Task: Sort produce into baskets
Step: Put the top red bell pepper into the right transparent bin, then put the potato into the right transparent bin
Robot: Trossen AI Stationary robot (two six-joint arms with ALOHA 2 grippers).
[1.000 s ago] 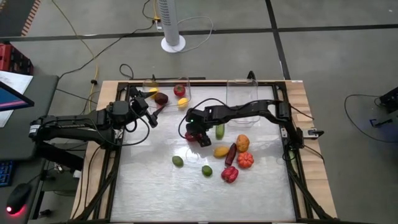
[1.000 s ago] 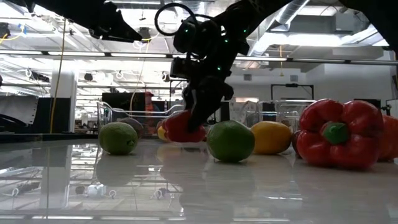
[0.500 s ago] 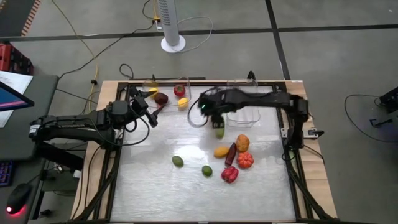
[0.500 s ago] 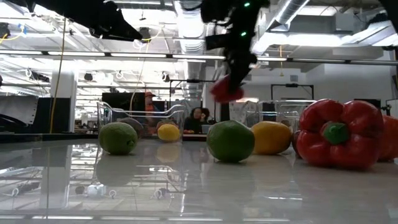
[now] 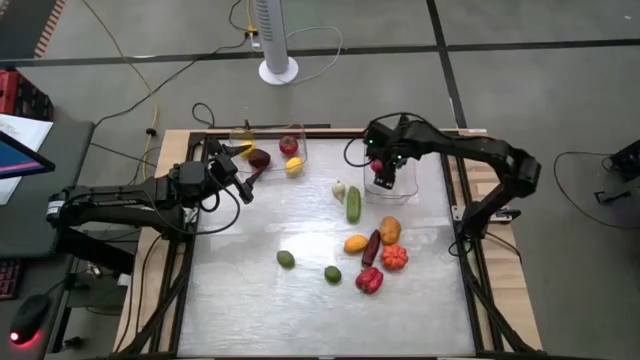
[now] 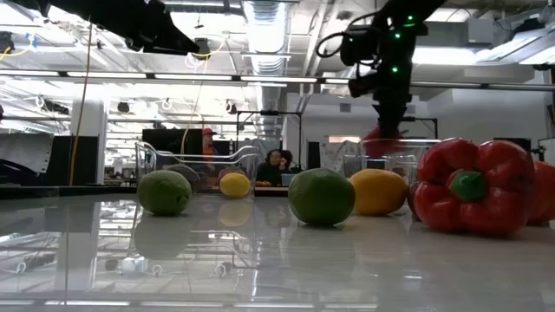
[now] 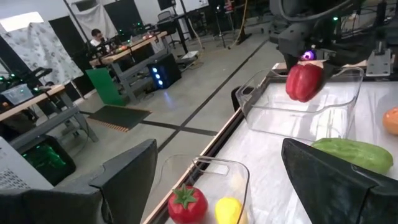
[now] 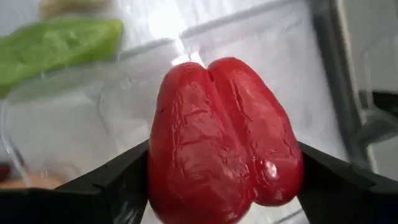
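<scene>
My right gripper (image 5: 382,170) is shut on a small red pepper (image 8: 224,140) above the right clear bin (image 5: 425,165) at the table's far edge. The pepper also shows in the left wrist view (image 7: 305,81) and the low view (image 6: 381,143). My left gripper (image 5: 243,182) is open and empty beside the left clear bin (image 5: 300,145). That bin holds a tomato (image 7: 186,202), a lemon (image 7: 229,208) and a dark purple piece (image 5: 259,158). Several other pieces lie on the table, among them a cucumber (image 5: 353,204) and a larger red pepper (image 5: 369,280). My right gripper pinches the small red pepper between its two fingers (image 8: 118,180), one on each of the pepper's opposite sides (image 8: 165,155). The fingers point down from above. The pepper hangs below them, lifted clear, over the right bin's opening (image 7: 298,109).
A white garlic (image 5: 338,190) lies near the cucumber. An orange piece (image 5: 390,230), a yellow one (image 5: 355,243), a dark purple one (image 5: 372,247), a red-orange one (image 5: 395,257) and two limes (image 5: 286,259) (image 5: 333,274) lie mid-table. The nearest strip of the table (image 5: 250,320) is bare.
My right gripper has lifted the small red pepper off the table's middle and carried it up and toward the far right, over the right bin. The pepper, on the table a second ago, now hangs clear. My left arm has kept still.
</scene>
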